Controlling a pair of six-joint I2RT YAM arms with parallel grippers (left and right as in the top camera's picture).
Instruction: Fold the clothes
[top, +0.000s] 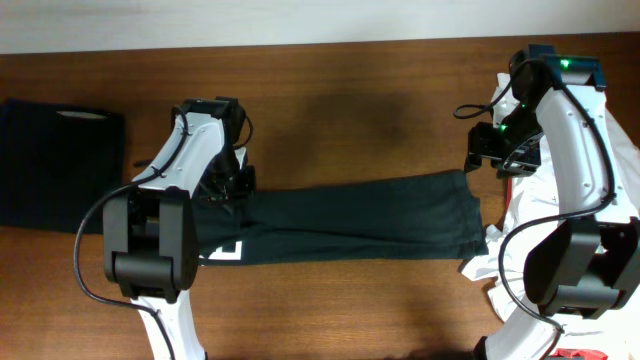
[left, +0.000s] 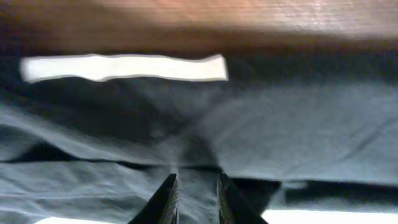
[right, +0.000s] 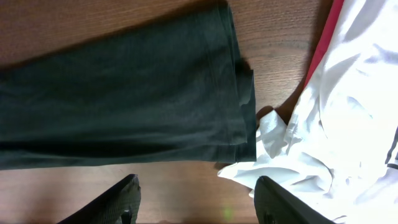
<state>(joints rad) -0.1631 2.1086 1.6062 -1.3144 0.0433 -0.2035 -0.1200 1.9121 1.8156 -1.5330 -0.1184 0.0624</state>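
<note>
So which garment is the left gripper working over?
The long black T-shirt mid-table, beneath the left gripper; the dark folded garment and white garment lie at the table's ends.

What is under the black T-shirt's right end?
Wooden table shows beside the black T-shirt. A white garment meets its corner; whether it continues underneath is covered.
</note>
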